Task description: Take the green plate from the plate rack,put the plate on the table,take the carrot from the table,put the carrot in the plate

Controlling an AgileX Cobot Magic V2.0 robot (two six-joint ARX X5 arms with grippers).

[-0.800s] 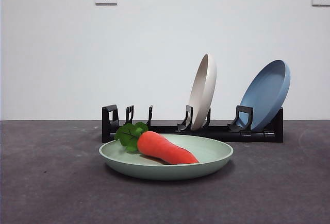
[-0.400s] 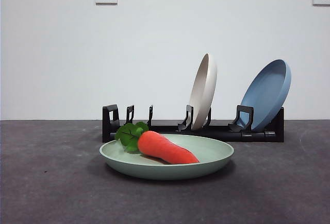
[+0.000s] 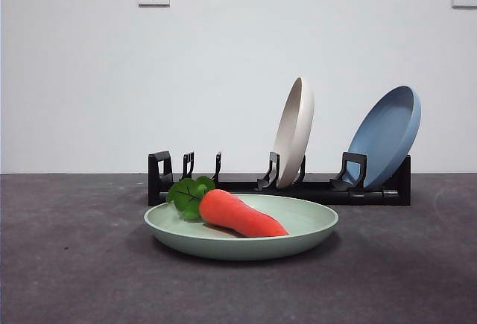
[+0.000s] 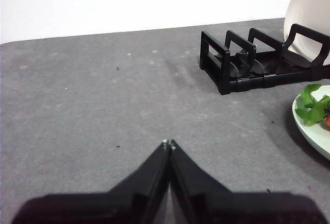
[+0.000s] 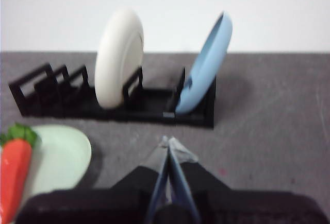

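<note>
The green plate [image 3: 298, 223] lies flat on the table [image 3: 74, 264] in front of the plate rack [image 3: 246, 186]. The carrot [image 3: 238, 214] lies in the plate, leaves to the left. The plate rim [image 4: 309, 128] and carrot leaves [image 4: 313, 108] show in the left wrist view; the plate [image 5: 59, 159] and carrot [image 5: 14, 165] show in the right wrist view. My left gripper [image 4: 169, 143] is shut and empty over bare table, apart from the plate. My right gripper [image 5: 167, 144] is shut and empty, facing the rack [image 5: 77, 100]. Neither arm shows in the front view.
A cream-white plate [image 3: 294, 132] and a blue plate [image 3: 387, 136] stand in the rack's right slots; the left slots hold nothing. Both also show in the right wrist view, white [image 5: 119, 56] and blue [image 5: 206, 64]. A white wall stands behind.
</note>
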